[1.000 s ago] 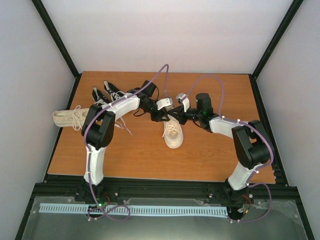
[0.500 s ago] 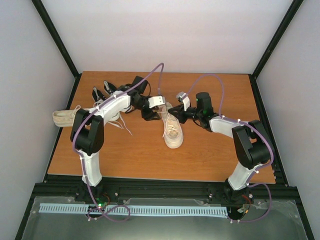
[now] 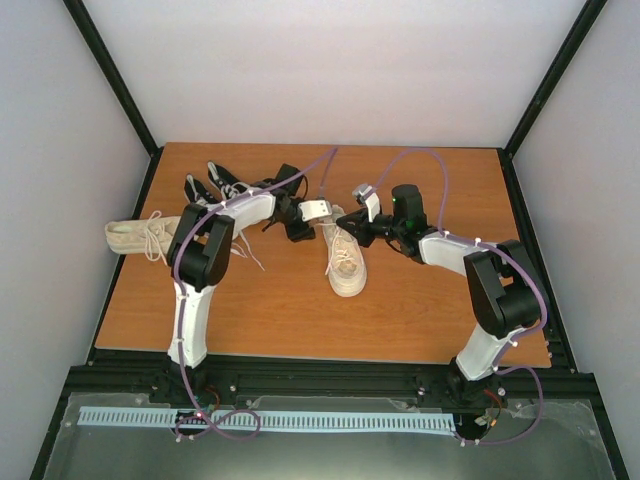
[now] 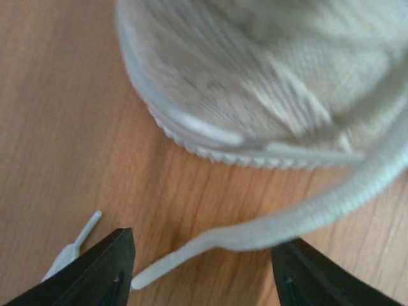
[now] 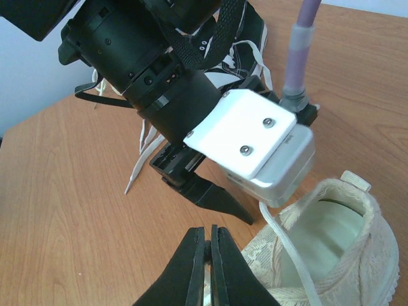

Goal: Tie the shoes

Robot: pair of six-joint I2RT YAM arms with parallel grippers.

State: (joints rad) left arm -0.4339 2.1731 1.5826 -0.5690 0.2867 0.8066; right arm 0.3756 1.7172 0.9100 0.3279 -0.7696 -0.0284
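Observation:
A cream shoe (image 3: 346, 262) lies mid-table, toe toward me. My left gripper (image 3: 298, 230) is open just left of its heel. In the left wrist view the gripper (image 4: 207, 258) straddles a pale lace end (image 4: 242, 234) hanging in the air above the wood. My right gripper (image 3: 348, 232) is over the heel from the right. Its fingers (image 5: 208, 231) are pressed together above the heel rim (image 5: 331, 210); I cannot tell if a lace is between them. A second cream shoe (image 3: 135, 236) lies far left. Two black shoes (image 3: 212, 186) sit behind the left arm.
A second lace tip (image 4: 76, 245) lies on the wood left of the left gripper. Loose white laces (image 5: 143, 153) of the black shoes trail across the table. The left wrist's white camera housing (image 5: 255, 137) hangs close in front of my right fingers.
My left gripper has dropped toward the table and shifted left, beside the cream shoe's heel. The right arm has stayed put.

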